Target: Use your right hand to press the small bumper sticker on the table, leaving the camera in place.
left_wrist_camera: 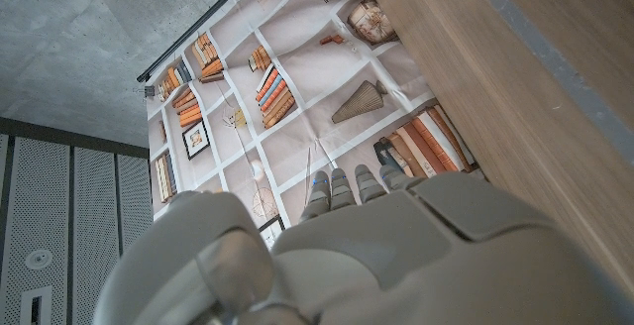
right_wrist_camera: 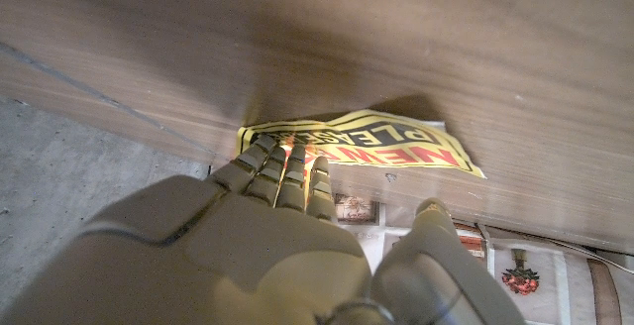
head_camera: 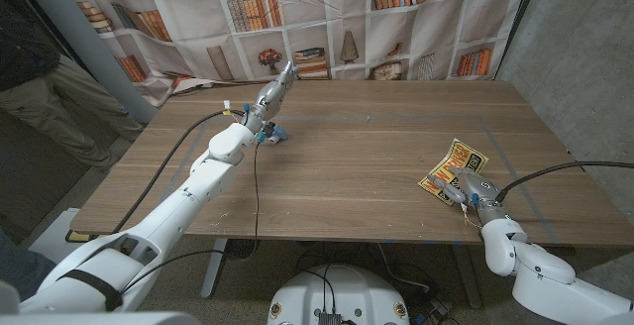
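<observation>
Right hand [head_camera: 464, 190] sits at the near edge of the bumper sticker [head_camera: 458, 162], fingertips [right_wrist_camera: 282, 171] on or just touching its curled yellow edge; fingers extended together, nothing gripped. Sticker lies near the worktop's [head_camera: 357, 157] right front, not fully flat. Risk, judged: pushing at the lifted edge could slide or crease it instead of pressing. Well beyond the sticker, left hand [head_camera: 272, 95] hangs above the worktop, fingers straight, holding nothing.
</observation>
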